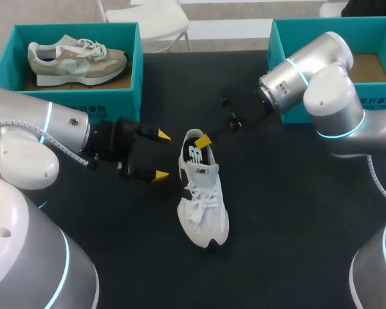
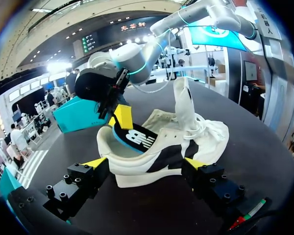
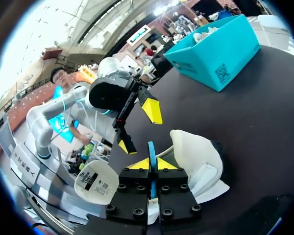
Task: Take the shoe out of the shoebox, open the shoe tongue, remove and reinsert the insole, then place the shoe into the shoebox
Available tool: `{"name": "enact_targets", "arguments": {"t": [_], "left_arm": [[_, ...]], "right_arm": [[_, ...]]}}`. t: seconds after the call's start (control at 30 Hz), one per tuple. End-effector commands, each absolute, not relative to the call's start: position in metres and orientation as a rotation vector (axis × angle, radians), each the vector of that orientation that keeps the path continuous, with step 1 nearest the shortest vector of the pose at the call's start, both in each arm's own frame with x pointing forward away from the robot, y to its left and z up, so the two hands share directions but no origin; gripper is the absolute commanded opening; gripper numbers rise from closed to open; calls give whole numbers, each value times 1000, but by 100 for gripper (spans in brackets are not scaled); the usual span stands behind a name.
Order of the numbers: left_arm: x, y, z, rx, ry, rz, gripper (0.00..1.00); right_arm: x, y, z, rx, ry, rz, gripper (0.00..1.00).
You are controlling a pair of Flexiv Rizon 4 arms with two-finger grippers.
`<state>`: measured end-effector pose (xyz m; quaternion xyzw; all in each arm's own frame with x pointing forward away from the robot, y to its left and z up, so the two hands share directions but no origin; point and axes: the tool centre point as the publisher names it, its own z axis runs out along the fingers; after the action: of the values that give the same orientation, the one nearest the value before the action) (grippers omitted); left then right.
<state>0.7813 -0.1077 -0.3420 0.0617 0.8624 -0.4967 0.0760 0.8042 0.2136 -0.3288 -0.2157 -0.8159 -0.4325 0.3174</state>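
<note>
Beside the white shoe [image 1: 202,199], left jaws wide, right jaws tight on its insole [image 2: 134,138]; teal shoebox [image 1: 109,96] behind.

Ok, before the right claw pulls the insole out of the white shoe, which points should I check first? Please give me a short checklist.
1. Right claw shut on the insole edge: ok, both fingers pinch the blue edge at the heel.
2. Left claw steadying the shoe: not ok, it is open beside the heel and grips nothing.
3. Tongue lifted: ok, it stands up.
4. Shoe resting flat on the table: ok.
5. Right shoebox free for the return: cannot tell, the right arm hides most of it.
</note>
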Motion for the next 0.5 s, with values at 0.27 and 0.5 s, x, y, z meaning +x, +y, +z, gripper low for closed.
{"name": "enact_targets", "arguments": {"t": [0.27,0.5], "left_arm": [[780,-107,-344,175,2591,-1487,100],[781,-107,-345,165,2591,-1491,100]], "right_arm": [[793,221,-344,-567,-2083,-1073,0],[794,217,-338,-589,-2109,-1079,20]]}}
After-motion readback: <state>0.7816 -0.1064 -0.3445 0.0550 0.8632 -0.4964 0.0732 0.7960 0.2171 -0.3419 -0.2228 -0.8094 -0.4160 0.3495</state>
